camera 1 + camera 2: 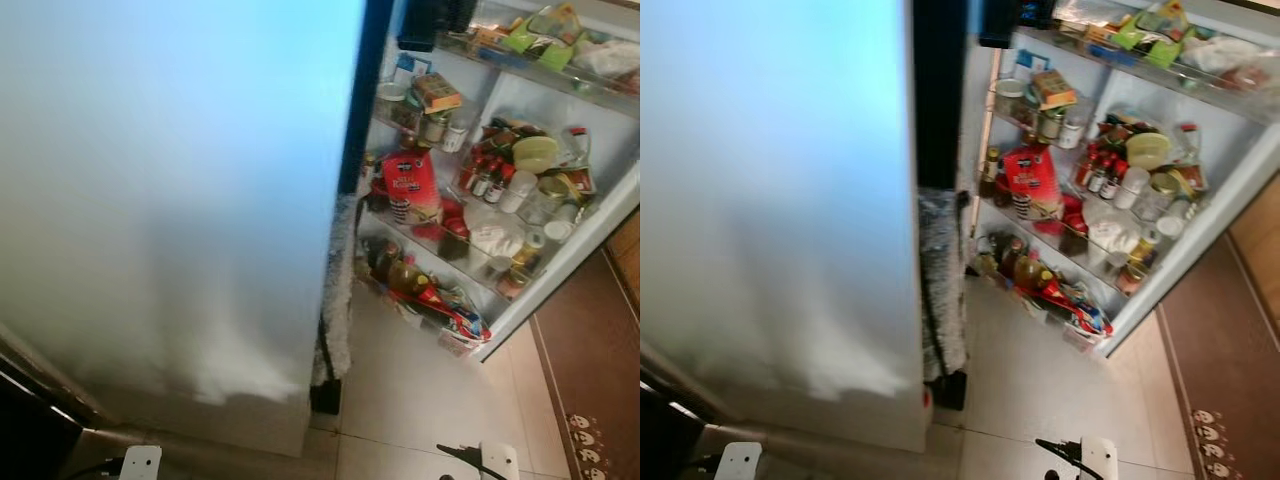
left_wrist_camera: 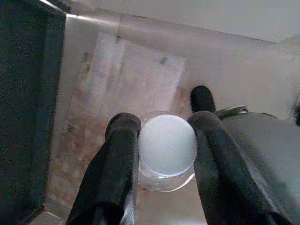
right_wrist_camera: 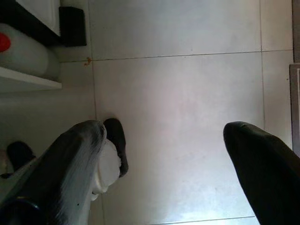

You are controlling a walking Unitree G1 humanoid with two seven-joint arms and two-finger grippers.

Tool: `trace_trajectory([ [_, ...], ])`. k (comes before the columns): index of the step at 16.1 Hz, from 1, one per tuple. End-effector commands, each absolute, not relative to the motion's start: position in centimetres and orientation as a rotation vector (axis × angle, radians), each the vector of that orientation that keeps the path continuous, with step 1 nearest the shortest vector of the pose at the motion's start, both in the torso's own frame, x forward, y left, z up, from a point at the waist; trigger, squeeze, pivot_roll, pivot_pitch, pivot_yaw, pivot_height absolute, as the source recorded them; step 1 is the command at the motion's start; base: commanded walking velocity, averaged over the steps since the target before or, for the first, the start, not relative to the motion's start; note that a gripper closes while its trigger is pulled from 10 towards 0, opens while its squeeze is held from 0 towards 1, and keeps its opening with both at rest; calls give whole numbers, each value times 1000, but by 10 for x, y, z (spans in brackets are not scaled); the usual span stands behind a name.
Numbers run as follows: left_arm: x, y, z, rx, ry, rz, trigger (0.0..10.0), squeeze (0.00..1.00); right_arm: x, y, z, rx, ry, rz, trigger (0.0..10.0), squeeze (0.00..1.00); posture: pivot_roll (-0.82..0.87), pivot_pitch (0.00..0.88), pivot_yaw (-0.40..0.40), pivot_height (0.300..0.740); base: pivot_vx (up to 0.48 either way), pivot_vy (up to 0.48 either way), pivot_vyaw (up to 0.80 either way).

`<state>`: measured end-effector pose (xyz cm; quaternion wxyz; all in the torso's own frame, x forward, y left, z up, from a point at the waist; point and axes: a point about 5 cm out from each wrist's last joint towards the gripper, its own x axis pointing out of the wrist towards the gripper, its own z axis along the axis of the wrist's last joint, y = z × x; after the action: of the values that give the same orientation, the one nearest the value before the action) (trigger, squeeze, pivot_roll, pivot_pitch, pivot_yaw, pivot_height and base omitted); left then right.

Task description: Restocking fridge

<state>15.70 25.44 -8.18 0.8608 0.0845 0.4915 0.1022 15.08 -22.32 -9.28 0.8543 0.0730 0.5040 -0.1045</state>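
— Gripping a clear plastic bottle with a round white ribbed cap in the left claw, one black finger pressed to each side just under the cap. Held well up at the robot's side, over pale floor and a patterned mat.

— And the right claw?

— Spread wide, holding nothing, pointed down at the light grey tiled floor.

— Where to put the bottle?

— Ahead and to the right, in the open white fridge door with its crowded shelves: red pouch, small red-capped sauce bottles, jars, a yellow-green lidded tub, and packets jammed in the bottom rack. Standing close beside the tall pale blue-white fridge side panel, with some grey crinkled plastic hanging at its edge.

— Risks from here?

— Probably three. Gripped near the top only, so likely to swing or slip if the bottle is heavy and the arm lifts fast. Hardly any free slot visible on those racks, so pushing in could topple the small sauce bottles or knock a jar to the tiles. Also tight quarters: could clip the panel edge or snag the hanging plastic on the way across.

— Free gap anywhere?

— Cannot tell; too blurred and cluttered to judge.
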Motion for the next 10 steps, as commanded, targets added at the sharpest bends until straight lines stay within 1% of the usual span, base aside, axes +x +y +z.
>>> trace_trajectory([
  [1, 152, 252, -85, 185, 1058, 204, 10000, 0, 146, -227, -94, 114, 1083, -208, 10000, 0, -128, 53, -51, 740, 0, -360, 569],
  [3, 153, 252, -85, 191, 1059, 199, 10000, 0, 146, -228, -94, 117, 1084, -206, 10000, 0, -127, 49, -49, 740, 0, -356, 800],
  [10, 153, 253, -84, 207, 1059, 185, 10000, 0, 144, -223, -95, 147, 1081, -210, 10000, 0, -132, 23, -38, 740, 0, -355, 0],
])
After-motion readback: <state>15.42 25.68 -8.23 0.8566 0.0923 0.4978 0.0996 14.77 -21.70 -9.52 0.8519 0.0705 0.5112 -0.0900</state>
